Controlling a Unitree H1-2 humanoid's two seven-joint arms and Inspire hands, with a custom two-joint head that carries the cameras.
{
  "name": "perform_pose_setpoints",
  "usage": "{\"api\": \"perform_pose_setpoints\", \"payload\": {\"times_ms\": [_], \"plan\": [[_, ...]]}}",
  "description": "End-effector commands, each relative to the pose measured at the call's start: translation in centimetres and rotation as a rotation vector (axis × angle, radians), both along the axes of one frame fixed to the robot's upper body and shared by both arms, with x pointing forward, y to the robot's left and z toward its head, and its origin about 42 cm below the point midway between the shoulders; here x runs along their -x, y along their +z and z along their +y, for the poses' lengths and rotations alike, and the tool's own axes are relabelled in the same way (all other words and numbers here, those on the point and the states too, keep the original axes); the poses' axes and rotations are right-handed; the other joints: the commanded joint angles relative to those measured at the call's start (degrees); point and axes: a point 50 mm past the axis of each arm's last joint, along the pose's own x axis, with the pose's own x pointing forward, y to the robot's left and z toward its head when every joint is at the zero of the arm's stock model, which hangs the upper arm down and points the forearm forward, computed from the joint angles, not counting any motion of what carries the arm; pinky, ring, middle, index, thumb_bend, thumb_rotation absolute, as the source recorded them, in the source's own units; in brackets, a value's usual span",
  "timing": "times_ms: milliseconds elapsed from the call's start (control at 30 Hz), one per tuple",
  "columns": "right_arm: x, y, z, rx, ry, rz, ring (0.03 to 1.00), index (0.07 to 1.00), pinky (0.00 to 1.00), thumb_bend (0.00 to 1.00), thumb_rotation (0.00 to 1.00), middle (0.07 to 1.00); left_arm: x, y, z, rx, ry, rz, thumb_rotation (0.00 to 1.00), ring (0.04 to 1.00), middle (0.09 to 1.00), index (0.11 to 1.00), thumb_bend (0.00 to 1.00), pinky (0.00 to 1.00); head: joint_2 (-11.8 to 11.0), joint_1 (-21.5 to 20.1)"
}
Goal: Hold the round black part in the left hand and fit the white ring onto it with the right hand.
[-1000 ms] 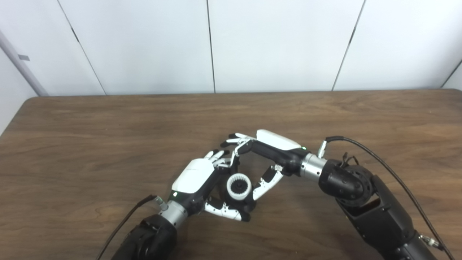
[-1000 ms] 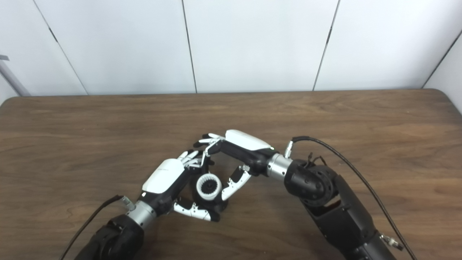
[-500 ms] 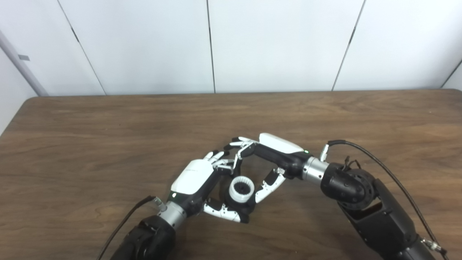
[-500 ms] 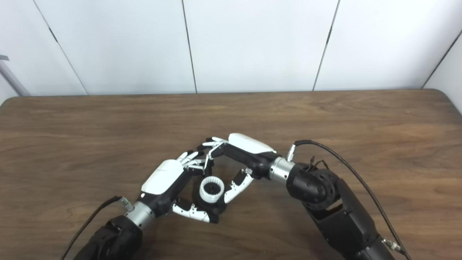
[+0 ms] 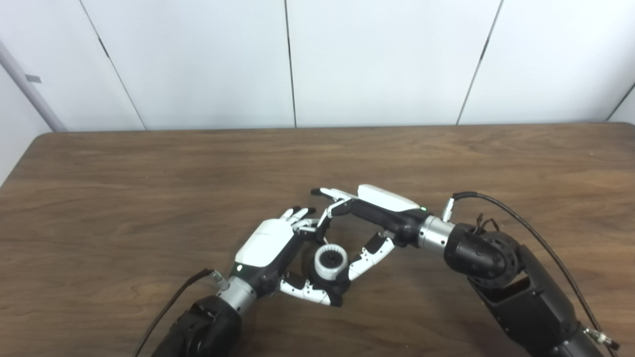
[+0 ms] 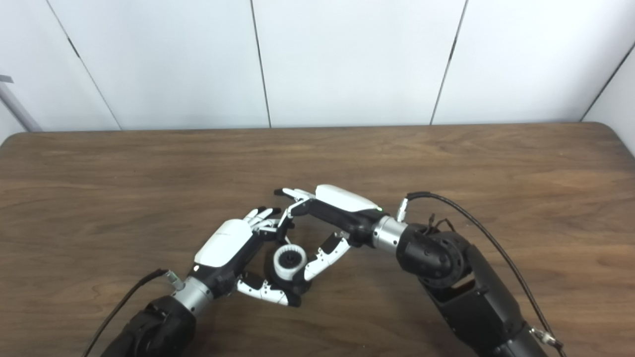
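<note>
White wall panels back a brown wooden worktop [image 5: 149,173]. Near its front middle, the toothed white ring [image 5: 331,262] sits on the round black part [image 5: 339,282], gripped in the left hand [image 5: 278,248]. The right hand [image 5: 369,218] arches over them, fingers spread, thumb beside the ring.

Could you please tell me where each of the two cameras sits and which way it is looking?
Left eye view: on the head, looking down and forward at the table; both arms enter from below.
Right eye view: beside it, a little to the right, same aim; the table's right corner shows.
Shared: left hand holding the black part with the white ring, right hand at it.
</note>
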Motion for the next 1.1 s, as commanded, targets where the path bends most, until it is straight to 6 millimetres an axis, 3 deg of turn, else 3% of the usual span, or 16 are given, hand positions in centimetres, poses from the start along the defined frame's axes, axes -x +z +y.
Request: {"api": "perform_pose_setpoints", "payload": {"times_ms": [0,200,500,633,800,867,967,1067], "plan": [[-0.4,2.3,0.5,-0.031,0.026,-0.061,1.000,0.987,0.93,1.00,0.51,1.000,0.0,0.2,-0.2,-0.008,-0.023,-0.013,0.05,0.961,0.841,0.478,0.52,1.00,0.0,0.2],[-0.3,2.4,0.3,-0.025,0.025,-0.035,1.000,1.000,0.96,1.00,0.54,1.000,0.0,0.4,-0.5,-0.012,-0.013,-0.005,0.05,0.962,0.842,0.478,0.52,1.00,0.2,0.7],[-0.4,2.3,-0.3,0.014,0.013,0.015,1.000,1.000,0.99,1.00,0.51,1.000,-0.3,0.3,-0.6,-0.008,-0.011,0.003,0.05,0.969,0.848,0.479,0.52,1.00,-0.5,0.2],[-0.4,3.1,-3.1,-0.053,-0.071,0.017,1.000,1.000,1.00,1.00,0.56,1.000,-0.8,0.0,-0.5,-0.043,-0.008,0.011,0.05,0.967,0.848,0.479,0.52,1.00,-1.2,0.0],[1.2,3.8,-7.6,-0.225,-0.223,-0.041,1.000,1.000,0.93,1.00,0.71,1.000,-1.5,-0.8,-0.4,-0.083,0.009,-0.014,0.05,0.946,0.840,0.479,0.52,1.00,-2.2,0.0],[2.8,3.1,-10.4,-0.343,-0.315,-0.053,1.000,1.000,0.91,0.97,0.74,1.000,-1.9,-1.2,-0.2,-0.087,0.033,-0.041,0.05,0.947,0.840,0.479,0.52,1.00,-2.7,0.1],[5.6,1.6,-13.8,-0.464,-0.438,-0.048,0.998,1.000,0.88,0.86,0.74,1.000,-2.2,-1.7,0.0,-0.097,0.063,-0.080,0.05,0.949,0.840,0.479,0.52,1.00,-3.3,0.4],[8.9,-0.2,-16.3,-0.532,-0.547,-0.023,1.000,1.000,0.90,0.79,0.72,1.000,-2.4,-2.2,0.2,-0.120,0.082,-0.125,0.05,0.947,0.838,0.479,0.52,1.00,-3.9,0.6]]}}
